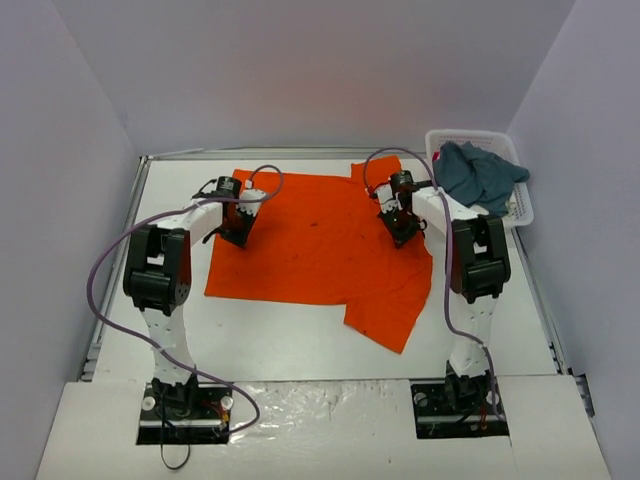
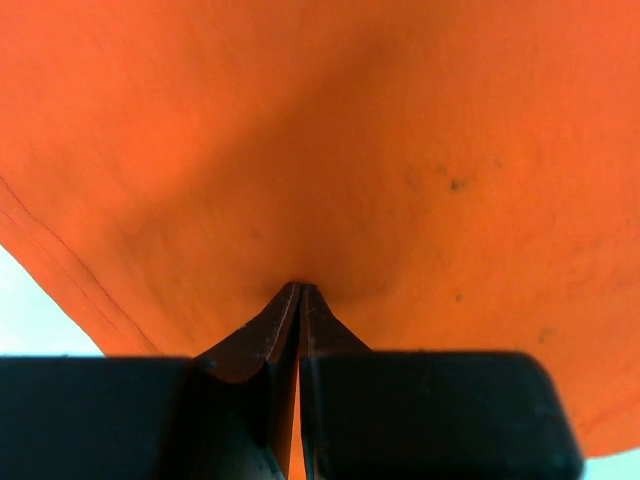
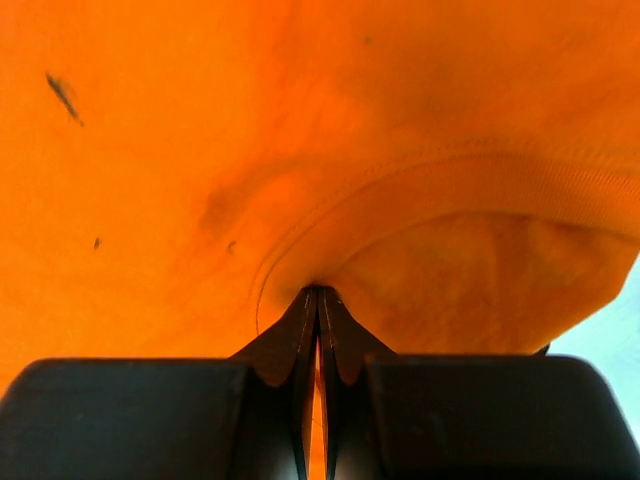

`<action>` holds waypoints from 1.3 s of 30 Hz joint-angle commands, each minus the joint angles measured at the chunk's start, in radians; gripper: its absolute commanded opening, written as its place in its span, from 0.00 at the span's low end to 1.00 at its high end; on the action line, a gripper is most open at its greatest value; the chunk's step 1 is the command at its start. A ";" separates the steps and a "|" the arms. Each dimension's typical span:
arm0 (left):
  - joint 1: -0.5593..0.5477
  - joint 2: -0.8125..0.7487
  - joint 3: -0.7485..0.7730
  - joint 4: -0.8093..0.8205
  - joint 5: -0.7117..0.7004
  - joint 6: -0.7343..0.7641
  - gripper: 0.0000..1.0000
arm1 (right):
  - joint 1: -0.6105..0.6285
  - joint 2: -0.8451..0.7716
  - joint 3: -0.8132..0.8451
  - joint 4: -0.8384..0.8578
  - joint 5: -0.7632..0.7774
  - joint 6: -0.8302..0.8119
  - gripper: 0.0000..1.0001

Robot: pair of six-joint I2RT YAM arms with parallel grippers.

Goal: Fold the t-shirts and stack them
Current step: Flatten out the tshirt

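Left claw [image 2: 300, 292] and right claw [image 3: 320, 294] are each shut against the orange t-shirt [image 1: 320, 240] spread on the white tabletop [image 1: 300, 342], while the teal t-shirt [image 1: 478, 172] sits in the far-right basket [image 1: 467, 134]

Orange t-shirt [image 1: 320, 240] is logged as plain bright orange, no print. A few tiny dark specks [image 2: 458, 184] are noted on it, plus a short dark streak [image 3: 62, 95] in the right wrist view. Collar ribbing and hem stitching are seen in the same orange. Second t-shirt [image 1: 480, 172] is recorded as dusty teal-blue, plain. Basket [image 1: 470, 135] is marked white, lattice-patterned. Table [image 1: 300, 345] is marked white, walls [image 1: 300, 70] pale grey-lilac. Arms [image 1: 165, 335] are shown white with black joint housings. Cables [image 1: 100, 280] are shown purple. Left gripper [image 2: 300, 290] and right gripper [image 3: 318, 292] are seen black, fingertips dark brown.
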 commanded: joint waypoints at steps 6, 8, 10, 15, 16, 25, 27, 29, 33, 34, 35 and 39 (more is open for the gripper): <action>0.040 0.143 0.149 -0.112 0.051 -0.018 0.02 | -0.025 0.160 0.131 -0.052 0.017 -0.002 0.00; 0.040 0.170 0.178 -0.118 0.051 -0.018 0.02 | -0.026 0.183 0.170 -0.060 0.019 -0.002 0.00; 0.041 0.184 0.200 -0.121 0.043 -0.019 0.02 | -0.026 0.204 0.196 -0.071 0.020 -0.005 0.00; 0.049 0.240 0.299 -0.148 0.036 -0.026 0.02 | -0.028 0.261 0.319 -0.094 0.042 -0.015 0.00; 0.049 0.253 0.327 -0.155 0.036 -0.026 0.02 | -0.029 0.285 0.342 -0.100 0.043 -0.016 0.00; 0.049 0.174 0.307 -0.172 0.050 -0.018 0.02 | -0.034 0.256 0.382 -0.155 0.000 -0.036 0.00; 0.048 0.135 0.264 -0.165 0.046 -0.004 0.02 | -0.034 0.200 0.350 -0.155 -0.017 -0.045 0.00; 0.048 0.071 0.241 -0.167 0.037 0.011 0.05 | -0.032 0.164 0.340 -0.169 -0.043 -0.056 0.04; 0.049 -0.044 0.232 -0.213 0.036 0.045 0.09 | -0.032 0.071 0.351 -0.199 -0.063 -0.055 0.13; 0.049 -0.088 0.243 -0.248 0.039 0.053 0.09 | -0.032 0.054 0.360 -0.204 -0.064 -0.051 0.13; 0.049 -0.113 0.252 -0.263 0.037 0.077 0.10 | -0.032 0.016 0.363 -0.207 -0.064 -0.048 0.15; 0.045 -0.281 0.214 -0.288 0.036 0.181 0.17 | -0.032 -0.095 0.325 -0.210 -0.090 -0.039 0.20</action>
